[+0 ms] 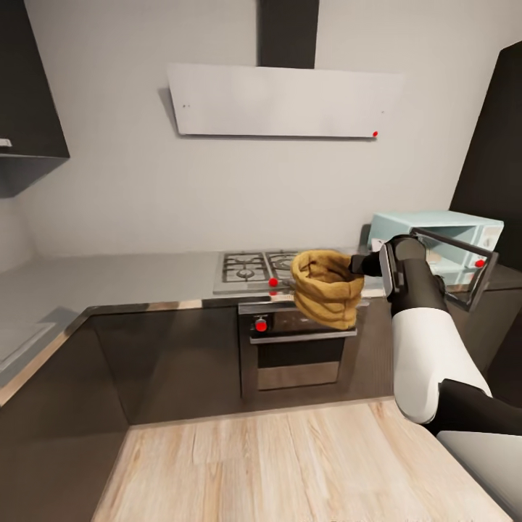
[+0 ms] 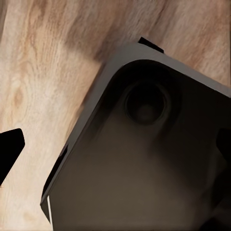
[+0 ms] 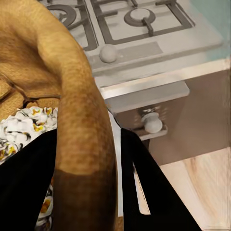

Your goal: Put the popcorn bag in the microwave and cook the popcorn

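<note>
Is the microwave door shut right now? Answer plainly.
No: in the head view the microwave has its dark glass door swung open, while the right hand holds the popcorn bag beside it.

The head view looks forward and down from standing height across the kitchen, some way back from the counter (image 1: 145,272). The white hood (image 1: 283,101) sits at upper centre, the hob (image 1: 254,267) at centre, the wood floor (image 1: 290,464) along the bottom, and the right arm (image 1: 428,341) reaches in from the lower right.

The right wrist view sits very close behind the popcorn bag (image 3: 72,120), which covers the left of its frame, with the hob (image 3: 139,24) and an oven knob (image 3: 153,124) beyond. Both views share the hob, oven front and bag (image 1: 328,288).

The left wrist view points straight down at the wood floor (image 2: 43,96), close above a dark rounded body (image 2: 144,159).
</note>
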Robot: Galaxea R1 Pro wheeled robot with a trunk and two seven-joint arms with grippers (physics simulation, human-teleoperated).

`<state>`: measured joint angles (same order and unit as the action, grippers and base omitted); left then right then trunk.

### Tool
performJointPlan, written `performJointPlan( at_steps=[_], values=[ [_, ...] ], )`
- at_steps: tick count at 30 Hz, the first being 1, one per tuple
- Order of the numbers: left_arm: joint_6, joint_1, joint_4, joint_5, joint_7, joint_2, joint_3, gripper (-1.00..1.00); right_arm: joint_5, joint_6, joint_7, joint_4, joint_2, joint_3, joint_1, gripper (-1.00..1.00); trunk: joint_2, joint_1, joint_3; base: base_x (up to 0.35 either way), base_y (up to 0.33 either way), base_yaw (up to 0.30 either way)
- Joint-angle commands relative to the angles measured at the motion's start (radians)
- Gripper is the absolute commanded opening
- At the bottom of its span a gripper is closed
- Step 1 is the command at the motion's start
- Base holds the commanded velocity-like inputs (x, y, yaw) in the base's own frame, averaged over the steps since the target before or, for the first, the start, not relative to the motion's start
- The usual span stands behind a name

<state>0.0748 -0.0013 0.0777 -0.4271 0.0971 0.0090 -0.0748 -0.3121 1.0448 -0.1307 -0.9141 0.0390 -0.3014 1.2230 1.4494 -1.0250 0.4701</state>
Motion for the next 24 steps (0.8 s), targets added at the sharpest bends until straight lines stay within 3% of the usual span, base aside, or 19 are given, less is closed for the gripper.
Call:
performJointPlan(
  at_steps=[1,24],
  values=[
    [0.002,0.000,0.001,0.004,0.001,0.000,-0.008,1.00,-0.010,0.002,-0.010,0.000,0.001,-0.004,0.001,-1.00,0.001,0.000,0.001,0.000,0.000,-0.255],
    [0.000,0.001,-0.001,0.002,0.001,0.001,-0.007,1.00,-0.010,0.002,-0.010,0.001,-0.001,-0.004,0.001,-1.00,0.001,0.000,0.001,0.000,0.000,-0.277]
  ],
)
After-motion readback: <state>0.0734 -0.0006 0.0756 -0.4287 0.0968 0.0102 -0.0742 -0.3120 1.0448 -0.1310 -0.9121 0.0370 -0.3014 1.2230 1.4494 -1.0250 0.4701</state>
